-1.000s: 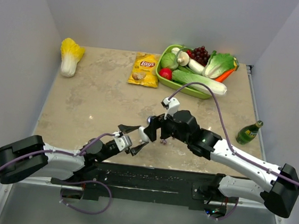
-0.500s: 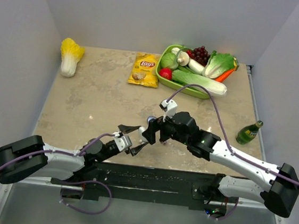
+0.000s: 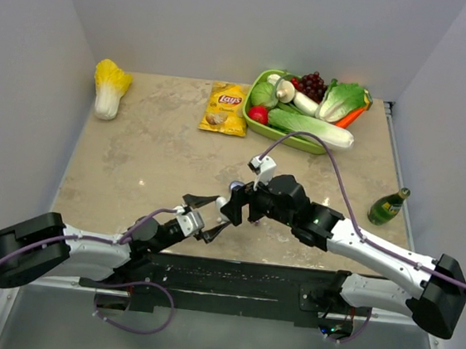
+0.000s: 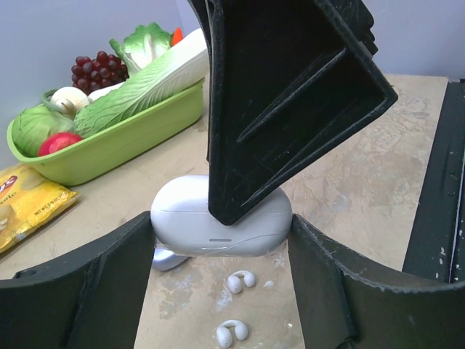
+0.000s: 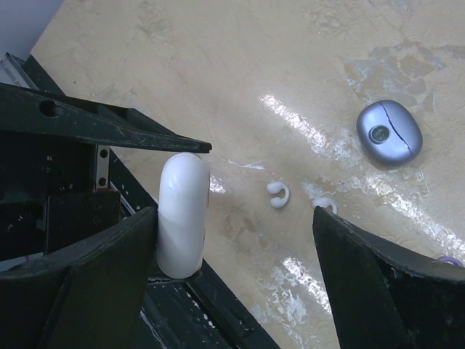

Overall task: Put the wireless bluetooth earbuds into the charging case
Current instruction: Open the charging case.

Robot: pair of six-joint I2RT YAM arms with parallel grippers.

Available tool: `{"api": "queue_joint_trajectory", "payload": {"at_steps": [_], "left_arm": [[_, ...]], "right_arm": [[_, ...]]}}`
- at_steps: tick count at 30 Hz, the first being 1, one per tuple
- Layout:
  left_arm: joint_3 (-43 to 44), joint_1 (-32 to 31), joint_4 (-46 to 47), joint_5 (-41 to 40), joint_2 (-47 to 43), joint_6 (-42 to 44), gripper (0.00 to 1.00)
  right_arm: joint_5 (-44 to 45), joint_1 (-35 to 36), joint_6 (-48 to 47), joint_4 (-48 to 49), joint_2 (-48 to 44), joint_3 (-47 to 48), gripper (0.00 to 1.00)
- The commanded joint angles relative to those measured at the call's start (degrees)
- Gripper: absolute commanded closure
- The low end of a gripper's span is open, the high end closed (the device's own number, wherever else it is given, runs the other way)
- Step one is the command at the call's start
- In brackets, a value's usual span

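While in left tool (image 4: 221, 234), white case (image 4: 182, 222) crosswise.

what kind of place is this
Likely a robot test cell, not a home: plain grey walls box in a marble-look table, a left arm and right arm sit at its near edge, and a green tray holds plastic-looking vegetables.

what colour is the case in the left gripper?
White case, best in the left wrist view.
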Motion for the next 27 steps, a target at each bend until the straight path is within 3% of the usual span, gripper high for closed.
{"api": "queue_joint_trajectory", "payload": {"at_steps": [1, 27], "left_arm": [[-5.4, -0.4, 9.3, -0.7, -1.6, 0.5, 1.00], [-6.6, -1.0, 8.5, -1.5, -4.2, 0.1, 1.00]], "right_arm": [[2.3, 0.0, 0.4, -0.6, -1.7, 0.1, 0.12], [7.9, -1.0, 2.5, -2.1, -6.4, -1.1, 0.16]]}}
